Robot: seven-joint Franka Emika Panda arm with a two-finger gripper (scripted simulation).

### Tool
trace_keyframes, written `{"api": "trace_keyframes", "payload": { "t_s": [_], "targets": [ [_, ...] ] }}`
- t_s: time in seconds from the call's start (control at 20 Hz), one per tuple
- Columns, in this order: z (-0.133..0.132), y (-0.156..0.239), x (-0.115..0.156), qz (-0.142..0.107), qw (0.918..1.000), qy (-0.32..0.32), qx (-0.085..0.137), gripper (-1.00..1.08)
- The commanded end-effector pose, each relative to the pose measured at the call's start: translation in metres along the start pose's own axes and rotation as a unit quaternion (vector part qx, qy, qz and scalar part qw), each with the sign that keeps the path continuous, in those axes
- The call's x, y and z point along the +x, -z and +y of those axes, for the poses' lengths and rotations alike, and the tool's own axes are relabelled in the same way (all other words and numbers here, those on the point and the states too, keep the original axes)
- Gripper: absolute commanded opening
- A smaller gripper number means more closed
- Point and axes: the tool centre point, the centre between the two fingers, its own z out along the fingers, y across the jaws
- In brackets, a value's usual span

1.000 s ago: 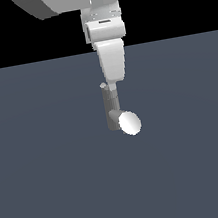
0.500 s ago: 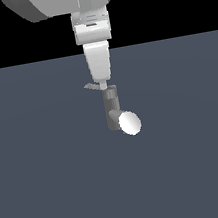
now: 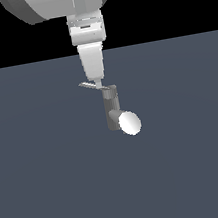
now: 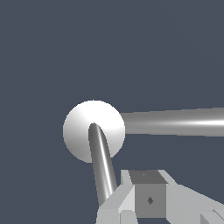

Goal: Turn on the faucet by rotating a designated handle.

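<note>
There's the faucet (image 3: 113, 111), a small grey metal cylinder standing upright out in the open middle of the dark slate floor (image 3: 44, 193), well away from every edge that shows. A short stubby spout juts from its lower part and ends in a bright white oval face. On top sits a short grey cap, and from it the handle (image 3: 91, 86), a thin flat grey lever, reaches out toward the exterior view's left.

The exterior view gives the whole upright shape, with the big white arm (image 3: 61, 0) coming down from above and tapering to the gripper (image 3: 96, 83), whose tip sits right at the lever, just beside the cap. From here its fingers merge into a single white wedge, so the gap between them can't be read.

The wrist view looks straight down instead. Here the faucet (image 4: 93, 131) shows as a pale round disc, with one shiny grey bar (image 4: 175, 122) running off from it to the frame edge and another grey bar (image 4: 101, 168) running from the disc's middle toward the gripper (image 4: 131, 201). Which bar is the lever and which the spout, I can't say for sure from this angle. The second bar ends against the pale grey block of one finger (image 4: 114, 205), seemingly touching it. Only that one finger and the block beside it are clear, so whether the jaws are wide or narrow I cannot tell; nothing shows clamped between them.
</note>
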Motion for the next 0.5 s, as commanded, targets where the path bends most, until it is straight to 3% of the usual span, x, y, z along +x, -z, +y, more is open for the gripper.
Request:
{"api": "trace_keyframes", "payload": {
  "t_s": [0.0,0.45],
  "targets": [
    [-0.009,-0.004,-0.01,-0.002,1.0,0.007,0.0,-1.0],
    [-0.033,-0.009,-0.031,-0.005,0.9997,0.022,-0.004,-1.0]
  ]
}}
